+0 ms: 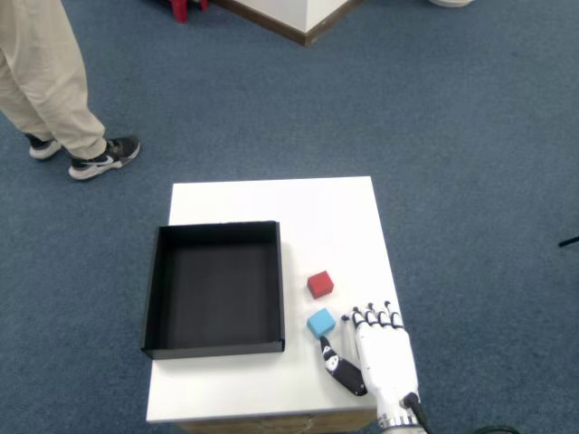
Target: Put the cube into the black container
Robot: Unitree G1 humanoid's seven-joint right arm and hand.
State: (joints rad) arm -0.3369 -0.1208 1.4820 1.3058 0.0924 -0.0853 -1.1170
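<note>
A small red cube (319, 284) and a small light-blue cube (320, 322) lie on the white table (271, 203), just right of the black container (215, 286). The container is a shallow square box with nothing inside. My right hand (378, 358) rests at the table's near right corner, palm down, fingers bent downward. Its thumb (338, 367) points toward the blue cube and ends just short of it. The hand holds nothing.
Blue carpet surrounds the table. A person's legs in beige trousers and dark shoes (101, 155) stand at the upper left. A white wall base with brown trim (298, 18) is at the top.
</note>
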